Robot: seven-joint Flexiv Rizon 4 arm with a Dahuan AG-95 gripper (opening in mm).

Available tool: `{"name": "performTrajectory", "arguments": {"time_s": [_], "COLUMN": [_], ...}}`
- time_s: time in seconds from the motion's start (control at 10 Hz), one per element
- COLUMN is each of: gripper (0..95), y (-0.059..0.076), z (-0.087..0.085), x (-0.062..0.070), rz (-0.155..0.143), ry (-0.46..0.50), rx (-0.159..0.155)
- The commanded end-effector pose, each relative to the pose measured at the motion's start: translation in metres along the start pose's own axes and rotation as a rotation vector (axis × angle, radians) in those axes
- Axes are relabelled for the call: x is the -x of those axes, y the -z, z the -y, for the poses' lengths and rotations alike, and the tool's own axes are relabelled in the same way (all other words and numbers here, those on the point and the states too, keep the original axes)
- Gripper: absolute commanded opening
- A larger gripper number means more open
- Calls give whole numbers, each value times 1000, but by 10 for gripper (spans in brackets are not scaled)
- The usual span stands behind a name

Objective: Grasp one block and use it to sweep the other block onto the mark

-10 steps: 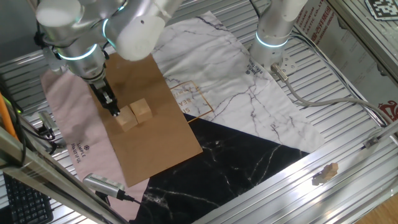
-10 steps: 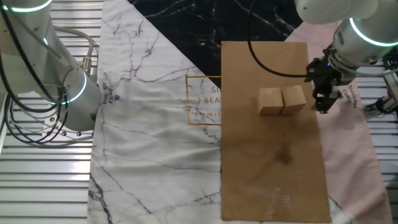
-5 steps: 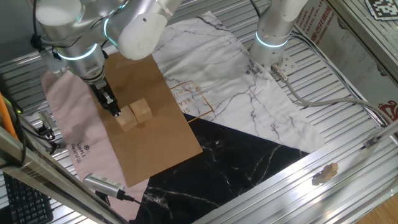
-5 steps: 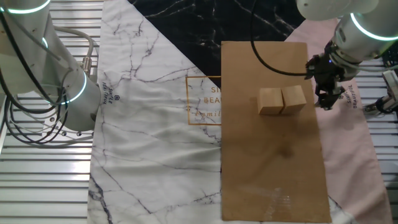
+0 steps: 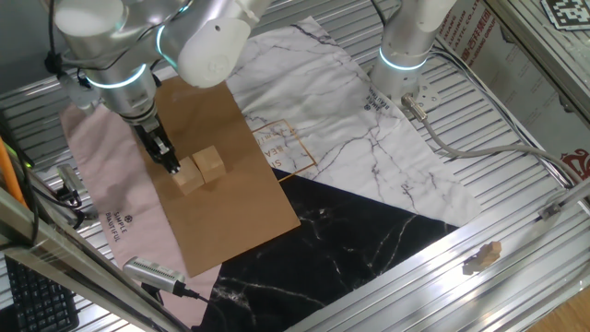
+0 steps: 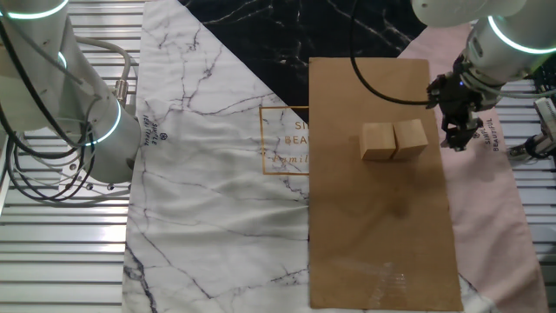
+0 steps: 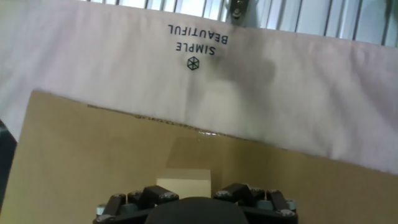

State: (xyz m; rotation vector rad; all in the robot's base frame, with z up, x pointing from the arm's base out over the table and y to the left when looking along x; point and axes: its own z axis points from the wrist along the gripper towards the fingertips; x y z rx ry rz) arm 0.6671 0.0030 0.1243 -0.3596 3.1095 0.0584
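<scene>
- A brown cardboard sheet (image 6: 382,183) lies flat in front of me, partly over a pale pink cloth (image 7: 298,93) printed "SIMPLE BEAUTIFUL".
- A white marble-patterned cloth (image 6: 208,156) adjoins the cardboard; an orange square outline with letters (image 6: 285,139) is printed on it.
- A black marble-patterned sheet (image 5: 350,244) lies beside both.
- A second robot arm (image 5: 410,41) stands at the table's far side.
- A keyboard (image 5: 32,300) sits at one corner.

Robotics laboratory bench: a ribbed aluminium slat table (image 5: 516,198), a second silver robot arm with a glowing teal ring (image 5: 406,41), grey cables (image 5: 479,148), and printed marble-pattern backdrop sheets (image 6: 208,174) laid as test surfaces.
</scene>
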Motion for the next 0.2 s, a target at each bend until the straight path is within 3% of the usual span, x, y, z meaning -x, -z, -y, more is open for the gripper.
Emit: {"name": "performTrajectory", "arguments": {"time_s": [0.1, 0.2], "gripper": [760, 760], "y": [-1, -1], "z": [-1, -1], "x": [2, 2], "rz": [0, 2], "ry": [1, 2], "rx": [5, 6]}}
